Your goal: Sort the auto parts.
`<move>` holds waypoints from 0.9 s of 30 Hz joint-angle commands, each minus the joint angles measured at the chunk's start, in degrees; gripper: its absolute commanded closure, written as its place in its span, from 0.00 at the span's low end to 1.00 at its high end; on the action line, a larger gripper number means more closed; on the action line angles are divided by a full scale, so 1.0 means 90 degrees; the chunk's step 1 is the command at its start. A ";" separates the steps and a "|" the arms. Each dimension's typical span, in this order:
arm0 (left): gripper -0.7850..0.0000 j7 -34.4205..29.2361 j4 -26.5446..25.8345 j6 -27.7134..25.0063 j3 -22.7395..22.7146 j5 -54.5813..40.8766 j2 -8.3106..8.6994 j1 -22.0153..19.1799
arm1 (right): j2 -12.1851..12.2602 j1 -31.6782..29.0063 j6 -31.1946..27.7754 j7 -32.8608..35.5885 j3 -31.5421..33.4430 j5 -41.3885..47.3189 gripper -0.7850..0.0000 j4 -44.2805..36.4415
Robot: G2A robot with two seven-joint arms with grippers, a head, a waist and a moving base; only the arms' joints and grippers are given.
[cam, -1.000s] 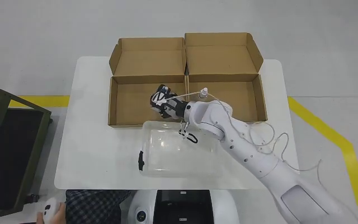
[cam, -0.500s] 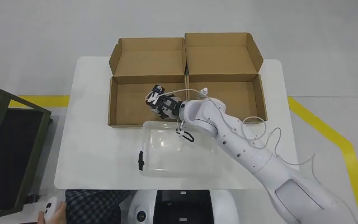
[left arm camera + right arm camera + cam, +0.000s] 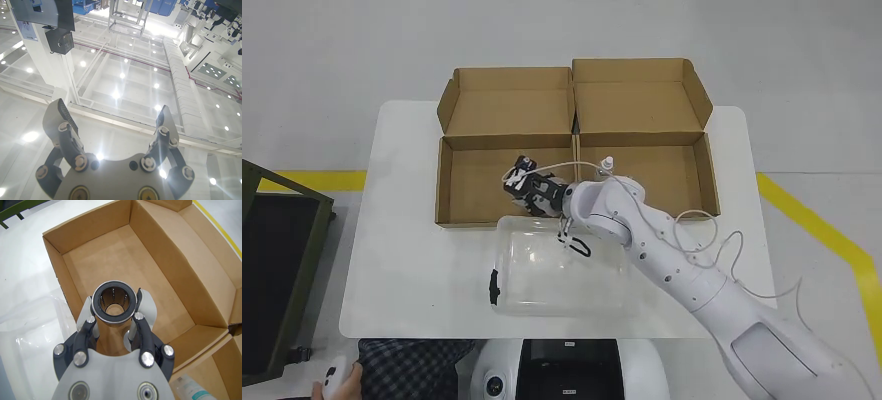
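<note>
Placement is my step now: with my right gripper (image 3: pixel 115 300) clamped on the black-rimmed cylindrical metal bearing (image 3: pixel 114 317) above the open brown cardboard box (image 3: pixel 117 262), I judge lowering and release come next

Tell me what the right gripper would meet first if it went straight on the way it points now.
Most likely the bare floor of the cardboard box. The right gripper, shut on a black metal sleeve, points down into it; the sleeve would land first. Depth is hard to judge.
</note>
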 commanded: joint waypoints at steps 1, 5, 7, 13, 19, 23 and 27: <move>0.00 0.0000 0.0000 0.0000 0.0000 0.0000 0.0000 0.0000 | -0.0001 -0.0024 -0.0023 0.0044 0.0029 -0.0003 0.60 -0.0018; 0.00 0.0000 0.0000 0.0000 0.0000 0.0000 0.0000 0.0000 | -0.0008 -0.0057 -0.0085 0.0135 0.0085 0.0007 0.53 -0.0032; 0.00 0.0000 0.0000 0.0000 0.0000 0.0000 0.0000 0.0000 | -0.0014 -0.0071 -0.0100 0.0172 0.0112 0.0013 0.53 -0.0033; 0.00 0.0000 0.0000 0.0000 0.0000 0.0000 0.0000 0.0000 | -0.0025 -0.0120 -0.0158 0.0202 0.0198 0.0017 0.52 -0.0069; 0.00 0.0000 0.0000 0.0000 0.0000 0.0000 0.0000 0.0000 | 0.0000 -0.0246 -0.0292 0.0057 0.0337 -0.0040 0.50 -0.0349; 0.00 0.0000 0.0000 0.0000 0.0000 0.0000 0.0000 0.0000 | 0.0060 -0.0403 -0.0378 -0.0045 0.0540 -0.0120 0.50 -0.0827; 0.00 0.0000 0.0000 0.0000 0.0000 0.0000 0.0000 0.0000 | 0.0178 -0.0703 -0.0605 -0.0186 0.0880 -0.0191 0.49 -0.1571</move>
